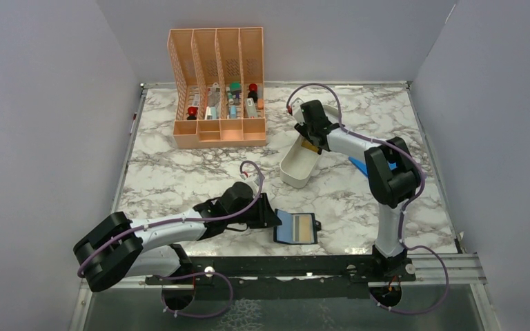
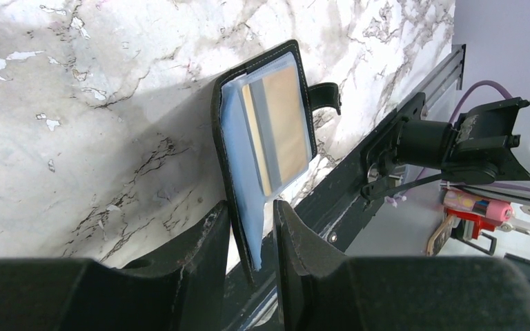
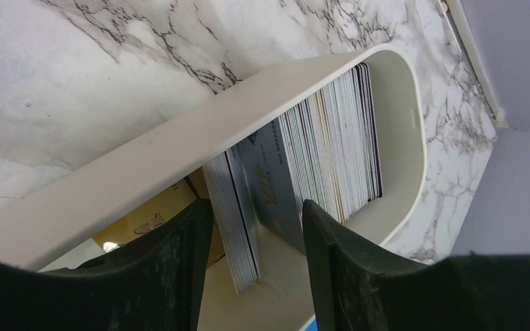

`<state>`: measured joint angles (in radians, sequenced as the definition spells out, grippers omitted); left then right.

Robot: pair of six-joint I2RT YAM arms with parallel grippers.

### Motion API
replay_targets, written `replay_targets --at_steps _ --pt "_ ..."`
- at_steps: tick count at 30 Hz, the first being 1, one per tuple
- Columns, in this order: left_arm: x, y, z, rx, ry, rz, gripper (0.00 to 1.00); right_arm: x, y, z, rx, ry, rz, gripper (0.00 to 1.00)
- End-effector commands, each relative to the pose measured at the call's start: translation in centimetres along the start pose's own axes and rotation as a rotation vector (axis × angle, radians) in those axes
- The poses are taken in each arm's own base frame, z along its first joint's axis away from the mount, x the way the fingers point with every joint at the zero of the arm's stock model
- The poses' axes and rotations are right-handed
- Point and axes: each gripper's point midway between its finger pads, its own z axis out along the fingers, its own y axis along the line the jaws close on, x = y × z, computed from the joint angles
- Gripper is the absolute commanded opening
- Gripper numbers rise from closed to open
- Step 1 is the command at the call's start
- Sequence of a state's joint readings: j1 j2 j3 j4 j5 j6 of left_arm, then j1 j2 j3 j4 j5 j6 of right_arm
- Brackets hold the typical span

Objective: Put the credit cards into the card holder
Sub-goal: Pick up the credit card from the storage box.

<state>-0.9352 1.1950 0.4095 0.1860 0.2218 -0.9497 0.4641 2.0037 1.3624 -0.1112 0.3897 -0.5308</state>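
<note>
Our left gripper [image 2: 250,208] pinches the edge of the one open card holder [image 2: 266,124]. Our right gripper [image 3: 255,207] straddles a few of the credit cards [image 3: 331,138], too many to count, that stand in one white tray [image 3: 145,165]; we cannot tell if it grips.

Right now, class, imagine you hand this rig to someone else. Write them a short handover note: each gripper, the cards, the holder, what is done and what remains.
Left gripper: shut on the edge of the card holder, which is open, near the arm bases.
Right gripper: open, fingers astride a few credit cards standing in the white tray, not visibly clamped.
Done: a tan card shows in the holder's sleeve.
Left: grip a card, carry it over, slot it in. Many remain in the tray.
</note>
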Motion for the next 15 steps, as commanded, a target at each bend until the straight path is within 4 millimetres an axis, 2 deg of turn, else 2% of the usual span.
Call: replay_targets --at_steps 1,7,10,15 --pt "0.0 -0.2 -0.4 0.021 -0.005 -0.002 0.32 -0.4 -2.2 0.9 0.104 0.0 -0.012 0.54" --pt "-0.1 -0.3 -0.3 0.023 -0.008 0.0 0.32 -0.8 -3.9 0.8 0.138 -0.014 0.013 0.5" --pt "0.0 -0.1 -0.2 0.02 -0.002 -0.001 0.32 -0.8 -4.2 0.8 0.129 -0.026 0.023 0.46" --pt "0.1 -0.1 -0.1 0.018 0.003 -0.002 0.32 -0.5 -4.6 1.4 0.112 -0.028 0.038 0.47"
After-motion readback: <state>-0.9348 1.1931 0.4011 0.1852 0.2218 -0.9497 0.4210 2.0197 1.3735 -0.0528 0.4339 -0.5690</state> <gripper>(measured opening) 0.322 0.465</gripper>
